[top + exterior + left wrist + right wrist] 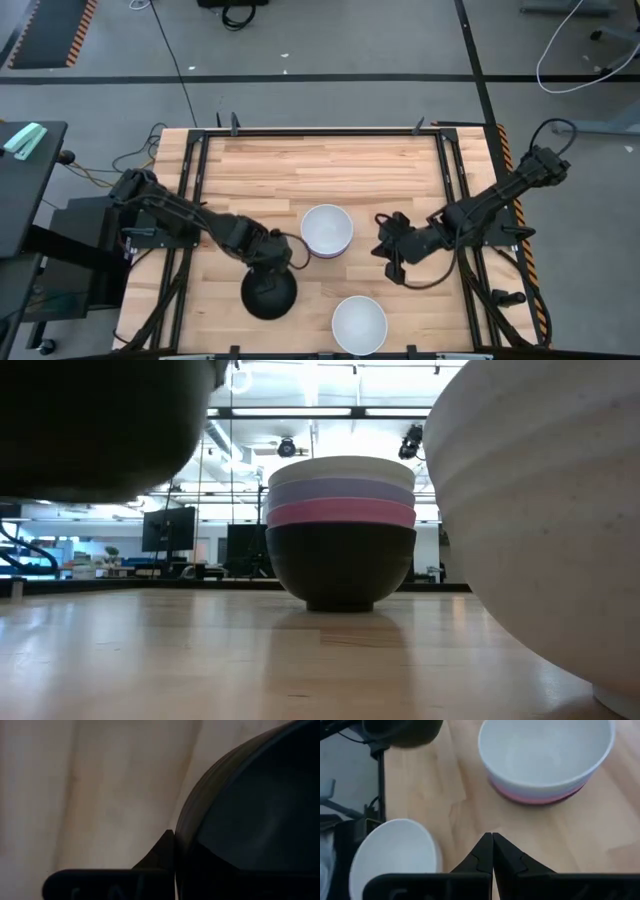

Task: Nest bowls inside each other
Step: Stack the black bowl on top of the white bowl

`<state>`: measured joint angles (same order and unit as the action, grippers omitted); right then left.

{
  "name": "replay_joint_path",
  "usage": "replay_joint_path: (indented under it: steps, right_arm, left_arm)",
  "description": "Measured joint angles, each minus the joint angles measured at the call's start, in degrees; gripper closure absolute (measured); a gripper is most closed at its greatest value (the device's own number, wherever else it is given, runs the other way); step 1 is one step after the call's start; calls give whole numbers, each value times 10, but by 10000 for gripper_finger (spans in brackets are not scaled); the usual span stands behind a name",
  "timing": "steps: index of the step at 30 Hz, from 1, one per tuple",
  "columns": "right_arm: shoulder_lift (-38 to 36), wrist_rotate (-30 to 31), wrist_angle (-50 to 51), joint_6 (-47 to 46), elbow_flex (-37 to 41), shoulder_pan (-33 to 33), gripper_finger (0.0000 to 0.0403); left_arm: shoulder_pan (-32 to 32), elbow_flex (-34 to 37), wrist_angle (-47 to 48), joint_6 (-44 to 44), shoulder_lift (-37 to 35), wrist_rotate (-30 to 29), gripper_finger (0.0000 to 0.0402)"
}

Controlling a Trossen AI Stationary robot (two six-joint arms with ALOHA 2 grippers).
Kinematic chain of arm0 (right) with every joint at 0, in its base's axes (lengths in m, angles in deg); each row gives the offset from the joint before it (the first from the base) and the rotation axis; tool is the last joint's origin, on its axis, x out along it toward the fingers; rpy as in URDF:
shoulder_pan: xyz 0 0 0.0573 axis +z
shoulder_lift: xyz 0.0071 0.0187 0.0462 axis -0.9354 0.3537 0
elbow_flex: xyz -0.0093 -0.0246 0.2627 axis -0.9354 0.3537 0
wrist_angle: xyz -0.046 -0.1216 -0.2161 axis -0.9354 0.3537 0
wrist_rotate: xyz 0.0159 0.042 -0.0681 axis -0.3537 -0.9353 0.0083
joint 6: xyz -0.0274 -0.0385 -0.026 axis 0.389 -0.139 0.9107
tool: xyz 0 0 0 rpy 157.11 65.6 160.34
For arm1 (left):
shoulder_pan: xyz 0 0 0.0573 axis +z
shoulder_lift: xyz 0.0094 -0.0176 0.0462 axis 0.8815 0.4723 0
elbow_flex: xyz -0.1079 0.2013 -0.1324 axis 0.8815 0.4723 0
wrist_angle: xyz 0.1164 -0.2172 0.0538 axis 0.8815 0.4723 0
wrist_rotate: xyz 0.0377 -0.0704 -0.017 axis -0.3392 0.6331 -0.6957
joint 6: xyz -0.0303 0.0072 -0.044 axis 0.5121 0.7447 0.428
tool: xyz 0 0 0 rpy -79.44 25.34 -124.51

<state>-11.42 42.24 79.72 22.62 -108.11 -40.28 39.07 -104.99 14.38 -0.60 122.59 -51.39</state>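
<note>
A stack of bowls (326,230) stands at the table's middle: black at the bottom (340,565), then pink, lavender-blue, and white on top. My left gripper (273,266) is shut on a second black bowl (269,293) near the front edge, left of the stack. In the low view this bowl (90,430) hangs above the table. A lone white bowl (359,324) rests on its base at the front edge. My right gripper (384,250) is shut and empty, to the right of the stack. My left gripper holds the black bowl by its rim (185,827), on the bowl's far side. One finger (162,851) is outside the wall. The other is lost in the dark inside of the bowl. The bowl is lifted clear of the table, mouth up.
Bare wood lies behind the stack and along the left and right sides. Black frame rails (452,200) run along the table's sides. The lone white bowl (395,855) lies close to my right gripper (492,836), on its near side.
</note>
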Motion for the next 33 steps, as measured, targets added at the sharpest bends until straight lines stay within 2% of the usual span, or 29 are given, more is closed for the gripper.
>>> replay_joint_path:
  steps: [7,16,20,25,33]
  right_arm:
    - [10,15,14,-78,0,41,392]
    - [13,35,16,-100,0,58,391]
    - [13,36,18,-108,0,58,391]
    - [13,36,18,-112,0,58,391]
    - [13,36,18,-112,0,51,391]
  left_arm:
    - [66,-130,90,-66,0,-36,392]
    - [190,-257,102,-176,1,-49,392]
    - [249,-277,100,-202,2,-47,392]
    - [312,-278,97,-218,3,12,392]
    - [346,-278,87,-249,63,86,392]
